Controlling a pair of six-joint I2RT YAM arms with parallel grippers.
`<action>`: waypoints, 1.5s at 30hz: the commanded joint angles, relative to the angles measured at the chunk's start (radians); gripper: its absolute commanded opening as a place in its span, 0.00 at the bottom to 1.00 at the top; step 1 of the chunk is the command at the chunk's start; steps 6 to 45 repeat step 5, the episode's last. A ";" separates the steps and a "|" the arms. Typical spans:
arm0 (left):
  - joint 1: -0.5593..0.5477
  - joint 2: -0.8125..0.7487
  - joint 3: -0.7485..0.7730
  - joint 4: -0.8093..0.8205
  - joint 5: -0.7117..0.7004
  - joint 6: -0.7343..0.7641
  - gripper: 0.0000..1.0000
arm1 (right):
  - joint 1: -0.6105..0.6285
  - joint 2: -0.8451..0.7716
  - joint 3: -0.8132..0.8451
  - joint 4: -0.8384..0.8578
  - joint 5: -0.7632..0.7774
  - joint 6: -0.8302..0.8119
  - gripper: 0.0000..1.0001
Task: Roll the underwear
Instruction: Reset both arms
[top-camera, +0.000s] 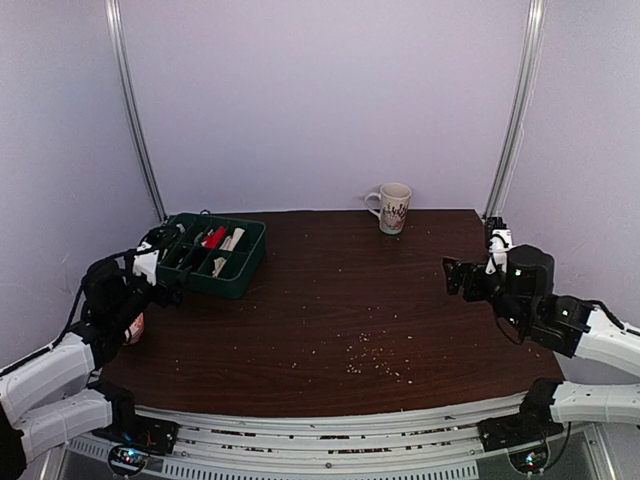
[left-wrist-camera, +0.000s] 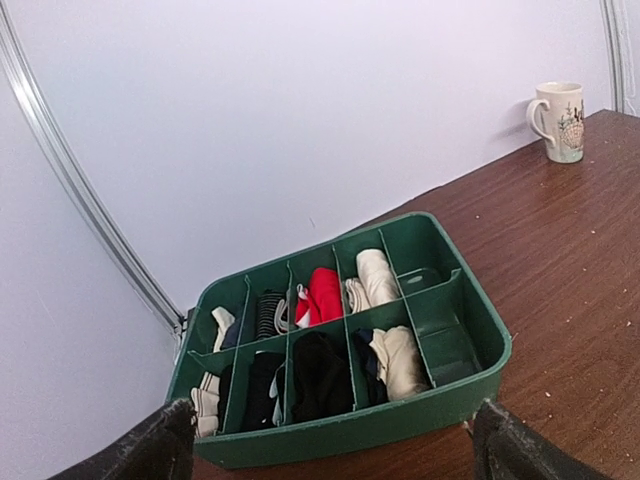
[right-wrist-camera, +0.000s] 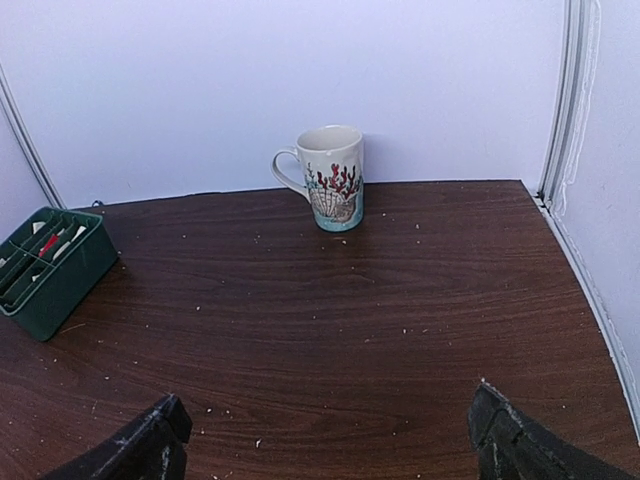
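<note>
Sitting on worktop (top-camera: 400, 320): green compartment tray (left-wrist-camera: 380, 425) of rolled garments (left-wrist-camera: 322, 295), floral mug (right-wrist-camera: 335, 180).
Left fingers (left-wrist-camera: 150, 450): spread, empty, near tray.
Right fingers (right-wrist-camera: 510, 440): spread, empty.

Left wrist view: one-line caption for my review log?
Open left end effector faces a green divided organizer with garments in most compartments; a mug stands back on the wooden table.

Mug (right-wrist-camera: 330, 178): upright near the back wall, handle to the left, red coral print facing us.
Green tray (right-wrist-camera: 50, 270): far left, cut off by the edge, well apart from the mug.
Table (right-wrist-camera: 400, 330): dark wood, pale crumbs scattered.
Right gripper (right-wrist-camera: 328, 420): jaws spread wide over the wood.
</note>
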 joint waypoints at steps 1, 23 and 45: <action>0.004 0.001 -0.018 0.115 -0.025 -0.014 0.98 | -0.003 -0.062 -0.014 -0.004 0.044 -0.009 1.00; 0.003 0.030 -0.022 0.133 -0.032 -0.005 0.98 | -0.003 -0.104 -0.035 0.008 0.064 -0.003 1.00; 0.003 0.030 -0.022 0.133 -0.032 -0.005 0.98 | -0.003 -0.104 -0.035 0.008 0.064 -0.003 1.00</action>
